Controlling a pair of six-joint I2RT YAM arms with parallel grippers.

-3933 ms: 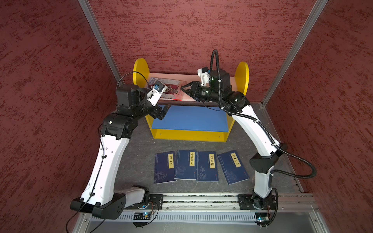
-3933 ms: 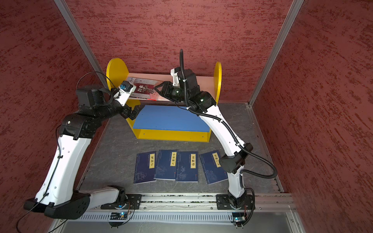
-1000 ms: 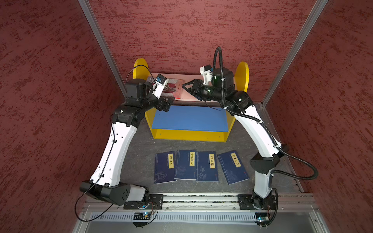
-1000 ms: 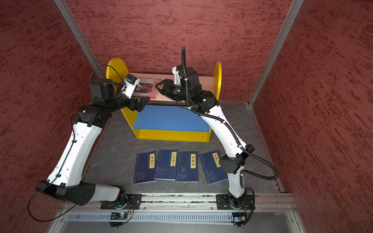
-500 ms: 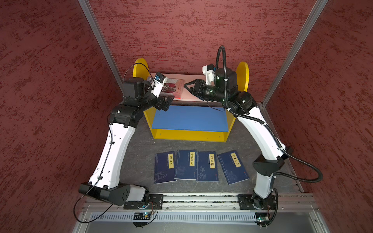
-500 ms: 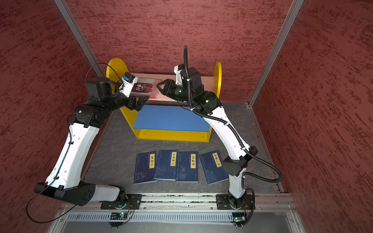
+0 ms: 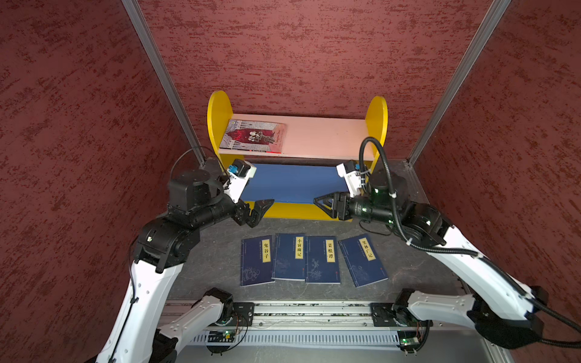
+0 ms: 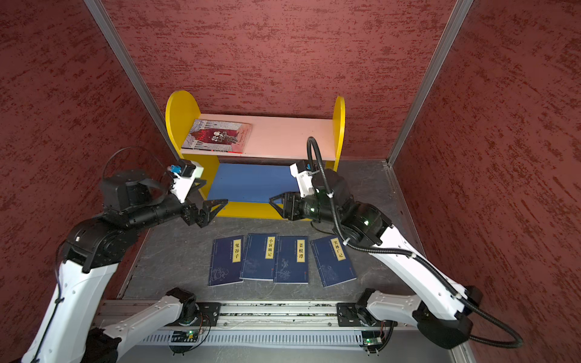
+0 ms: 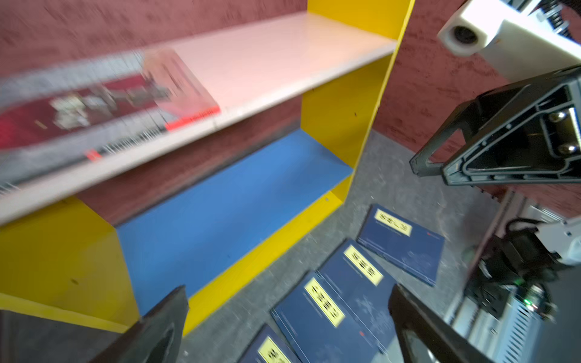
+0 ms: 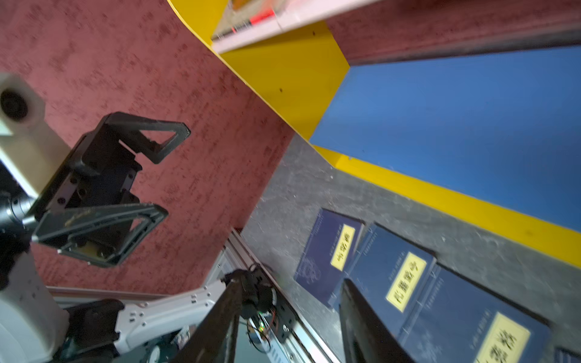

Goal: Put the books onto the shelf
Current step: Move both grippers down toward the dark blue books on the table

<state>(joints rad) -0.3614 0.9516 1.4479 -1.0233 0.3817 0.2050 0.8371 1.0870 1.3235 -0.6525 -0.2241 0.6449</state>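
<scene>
Navy books [image 7: 289, 261] lie long-axis toward the shelf [image 7: 330, 138].

Shelf [image 7: 218, 119] stands at the rear centre of the counter [image 7: 204, 267]. One book [image 7: 253, 136] lies flat at the left end of its upper board [image 7: 327, 138]. Four books [image 7: 314, 261] lie side by side on the counter before the shelf, the rightmost askew.

My left hand [image 7: 260, 213] and right hand [image 7: 322, 208] are matt black plastic; the shelf [image 7: 330, 135] smooth painted wood; navy books [image 7: 290, 257] matt paper; worktop [image 7: 301, 226] rough, speckled grey.
</scene>
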